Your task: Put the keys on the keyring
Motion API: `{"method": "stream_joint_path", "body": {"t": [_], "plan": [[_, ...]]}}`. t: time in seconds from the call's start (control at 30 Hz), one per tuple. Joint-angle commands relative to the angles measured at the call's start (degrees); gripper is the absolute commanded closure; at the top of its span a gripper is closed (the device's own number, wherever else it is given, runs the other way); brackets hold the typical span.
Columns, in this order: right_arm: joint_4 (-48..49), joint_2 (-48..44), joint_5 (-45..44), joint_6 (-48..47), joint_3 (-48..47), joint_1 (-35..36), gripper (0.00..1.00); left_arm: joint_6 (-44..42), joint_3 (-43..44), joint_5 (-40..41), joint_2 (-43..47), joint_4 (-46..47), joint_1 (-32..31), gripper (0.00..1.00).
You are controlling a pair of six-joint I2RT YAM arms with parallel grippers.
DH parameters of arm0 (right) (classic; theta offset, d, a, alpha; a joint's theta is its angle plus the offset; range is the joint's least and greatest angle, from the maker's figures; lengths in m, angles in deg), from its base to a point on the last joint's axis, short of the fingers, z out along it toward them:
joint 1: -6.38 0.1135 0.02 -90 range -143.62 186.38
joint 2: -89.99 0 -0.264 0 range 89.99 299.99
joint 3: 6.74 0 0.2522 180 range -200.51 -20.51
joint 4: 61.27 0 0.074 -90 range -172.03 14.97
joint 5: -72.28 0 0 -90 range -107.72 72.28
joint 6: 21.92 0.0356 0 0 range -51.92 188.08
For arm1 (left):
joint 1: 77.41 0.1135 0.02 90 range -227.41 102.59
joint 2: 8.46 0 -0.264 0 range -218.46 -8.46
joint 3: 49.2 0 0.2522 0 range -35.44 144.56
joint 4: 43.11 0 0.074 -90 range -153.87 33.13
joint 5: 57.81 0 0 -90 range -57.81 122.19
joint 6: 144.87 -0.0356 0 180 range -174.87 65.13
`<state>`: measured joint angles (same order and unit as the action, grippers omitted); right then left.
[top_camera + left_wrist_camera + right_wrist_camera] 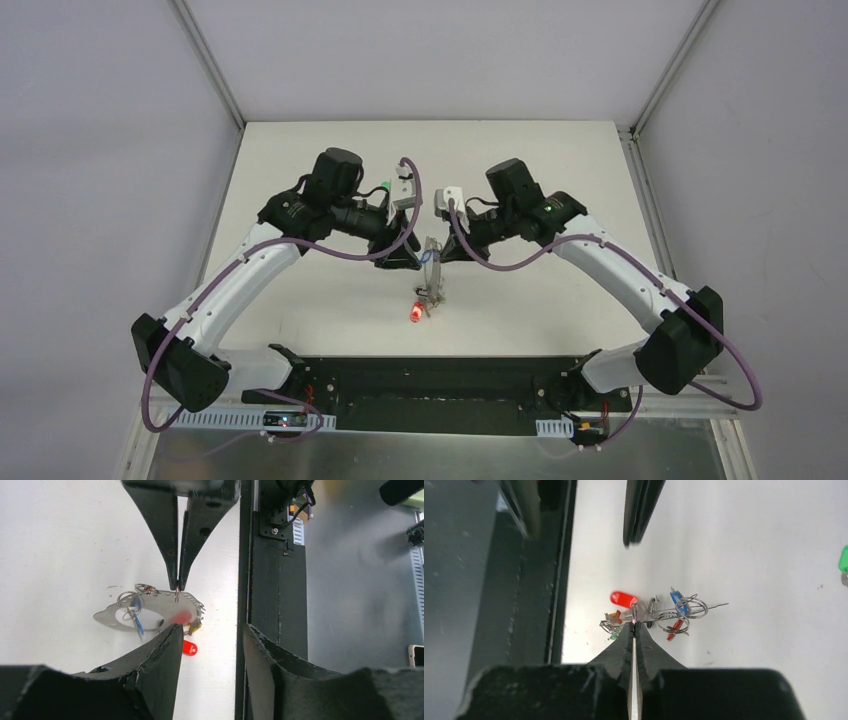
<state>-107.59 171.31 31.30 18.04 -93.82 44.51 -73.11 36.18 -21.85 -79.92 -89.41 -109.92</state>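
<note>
White table (pixel 300 300); right end effector (pixel 634 625) pinches keyring (pixel 437 262); left end effector (pixel 211 628) parted beside it.

You're in lab robot cell: bare white surface (pixel 300 200), plain grey panels (pixel 100 150) on metal posts (pixel 205 60). Left arm (pixel 235 285), right arm (pixel 620 270) bolted to black base plate (pixel 430 385). Purple cables (pixel 497 267), slotted cable duct (pixel 215 418).

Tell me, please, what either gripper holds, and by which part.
The right gripper is shut on the keyring, pinching the edge of its flat metal plate at the fingertips. The left gripper is open, holding nothing.
</note>
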Motion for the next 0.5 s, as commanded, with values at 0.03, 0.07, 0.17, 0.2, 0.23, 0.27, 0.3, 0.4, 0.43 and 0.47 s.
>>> {"method": "stream_joint_path", "body": {"t": [0.03,0.07,0.17,0.2,0.23,0.27,0.3,0.4,0.43,0.47], "plan": [[-3.2,-5.6,-7.2,-15.2,3.3,0.0,1.0,-5.7,3.4,-1.3,-0.6,-5.7,1.1,0.5],[-2.9,-6.2,-7.9,-16.0,4.1,0.0,1.0,-5.8,3.0,-0.9,-0.8,-5.5,1.1,0.49],[-1.4,-7.9,-9.8,-17.4,7.0,0.2,1.0,-5.4,1.4,1.5,-1.1,-3.1,1.1,0.49],[-0.5,-8.4,-10.3,-17.7,8.0,0.2,1.0,-5.1,1.0,2.4,-1.3,-2.3,1.2,0.49],[0.2,-9.0,-10.9,-18.1,9.1,0.2,1.0,-4.6,0.5,3.2,-1.4,-1.3,1.2,0.5],[0.8,-9.7,-11.4,-18.3,10.2,0.2,1.0,-3.9,0.2,4.1,-1.7,-0.4,1.2,0.5],[1.4,-10.3,-11.9,-18.7,11.6,0.2,1.0,-3.3,-0.1,5.1,-2.0,0.7,1.2,0.5],[3.0,-11.9,-12.8,-19.3,14.3,0.2,1.0,-1.2,-0.6,8.2,-2.8,3.0,1.2,0.52],[3.6,-12.3,-13.2,-19.4,15.1,0.2,1.0,-0.7,-0.8,9.1,-2.9,3.6,1.2,0.52],[3.9,-12.6,-13.6,-19.7,15.7,0.2,1.0,-0.1,-1.1,10.0,-3.2,4.3,1.2,0.52]]}}
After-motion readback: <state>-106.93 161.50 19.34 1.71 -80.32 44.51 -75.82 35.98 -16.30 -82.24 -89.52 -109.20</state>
